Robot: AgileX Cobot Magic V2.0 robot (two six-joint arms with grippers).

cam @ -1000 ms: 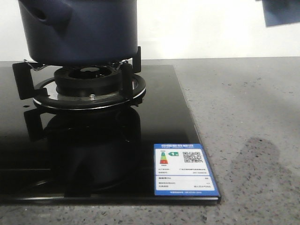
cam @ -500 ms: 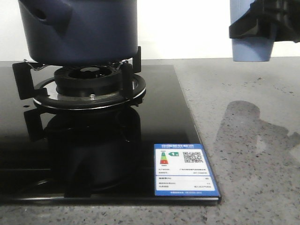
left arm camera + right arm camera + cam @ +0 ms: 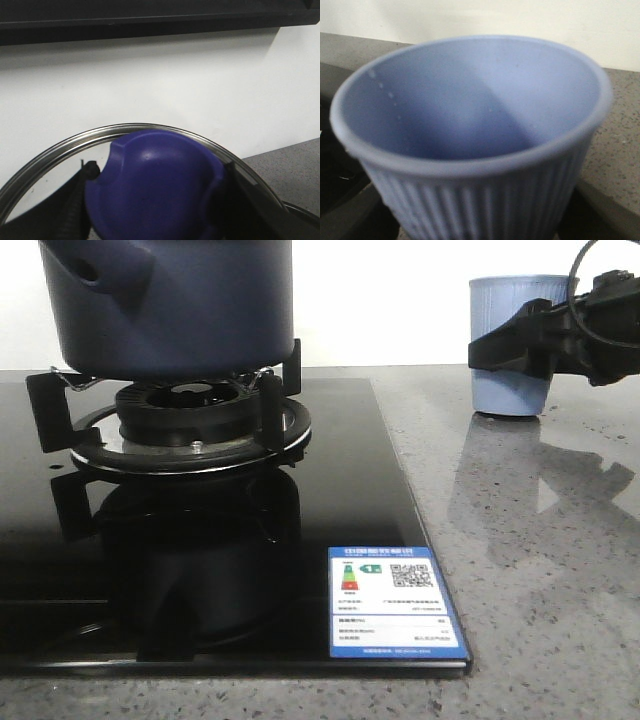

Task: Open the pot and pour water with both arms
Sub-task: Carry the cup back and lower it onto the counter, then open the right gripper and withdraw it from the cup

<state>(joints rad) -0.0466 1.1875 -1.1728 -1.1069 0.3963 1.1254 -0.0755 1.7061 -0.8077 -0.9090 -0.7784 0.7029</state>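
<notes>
While the pot (image 3: 170, 305) sits on the burner (image 3: 185, 420), our right gripper (image 3: 520, 348) clasps the cup (image 3: 512, 340). Our left gripper (image 3: 155, 200) grips the lid knob (image 3: 152, 187).

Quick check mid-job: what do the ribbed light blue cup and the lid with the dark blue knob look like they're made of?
The ribbed light blue cup looks like matte plastic: uniform colour, moulded vertical ribs, thick rounded rim, no shine. The lid's dark blue knob looks like smooth moulded plastic with a soft sheen. The lid's rim looks like polished metal, bright and reflective; the pane inside seems transparent, probably glass.
</notes>
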